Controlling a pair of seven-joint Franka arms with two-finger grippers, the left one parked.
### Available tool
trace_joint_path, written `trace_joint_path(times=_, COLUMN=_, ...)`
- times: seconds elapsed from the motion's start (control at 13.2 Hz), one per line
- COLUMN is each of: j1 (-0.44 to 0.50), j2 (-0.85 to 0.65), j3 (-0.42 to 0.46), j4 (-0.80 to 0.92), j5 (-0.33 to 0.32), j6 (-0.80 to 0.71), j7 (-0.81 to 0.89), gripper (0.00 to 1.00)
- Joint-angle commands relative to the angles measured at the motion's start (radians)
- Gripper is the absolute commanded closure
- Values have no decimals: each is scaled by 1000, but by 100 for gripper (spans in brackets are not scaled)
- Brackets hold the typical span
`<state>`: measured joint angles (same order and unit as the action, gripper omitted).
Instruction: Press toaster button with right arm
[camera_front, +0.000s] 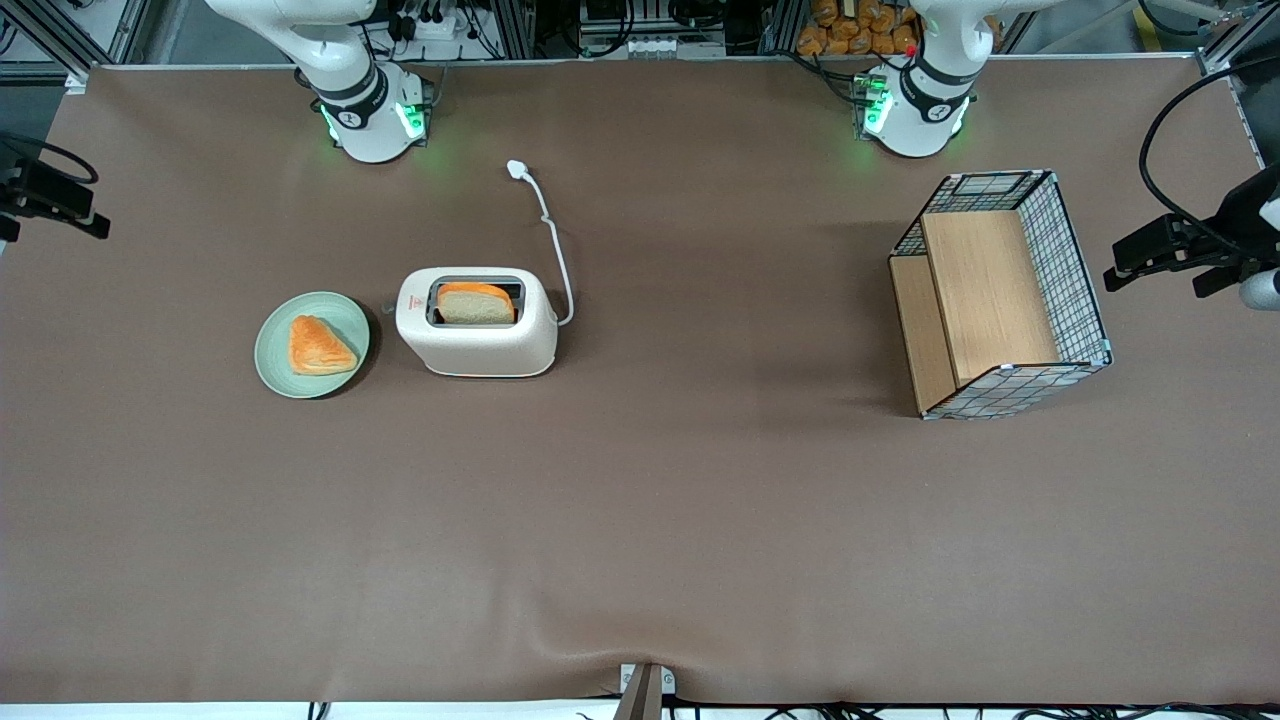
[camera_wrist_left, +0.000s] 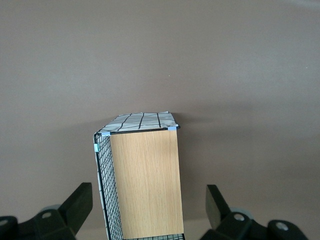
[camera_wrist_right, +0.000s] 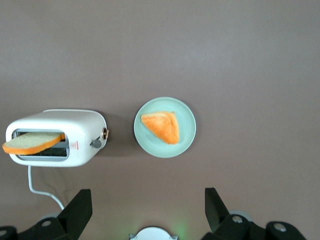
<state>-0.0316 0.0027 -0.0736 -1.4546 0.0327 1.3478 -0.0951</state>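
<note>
Matte brown tabletop, rounded cream plastic toaster (camera_front: 477, 322), small button (camera_wrist_right: 95, 143), claw (camera_wrist_right: 145, 210) spread wide above, empty.

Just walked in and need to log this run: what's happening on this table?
Nothing is being touched yet. The right arm's gripper hangs open above the table, over the toaster and a green plate with a pastry. A bread slice sits in the toaster's slot. The toaster button, on the narrow end facing the plate, hasn't been pressed. A wire basket sits toward the parked arm's end.
</note>
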Motion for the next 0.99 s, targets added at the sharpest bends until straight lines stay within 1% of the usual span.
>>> trace_joint_path(times=0.0, j1=19, j2=-44, j3=5, j4=-36, j5=-25, j6=-48, j7=69, gripper=0)
trace_joint_path(times=0.15, j1=27, j2=-59, j3=8, j4=-52, j5=-25, j6=-52, j7=97, gripper=0)
trace_joint_path(times=0.61, j1=12, j2=-53, j3=15, j4=-43, j5=-23, j6=-47, j7=97, gripper=0)
trace_joint_path(times=0.91, j1=15, j2=-53, j3=15, j4=-43, j5=-22, j6=-15, j7=127, gripper=0)
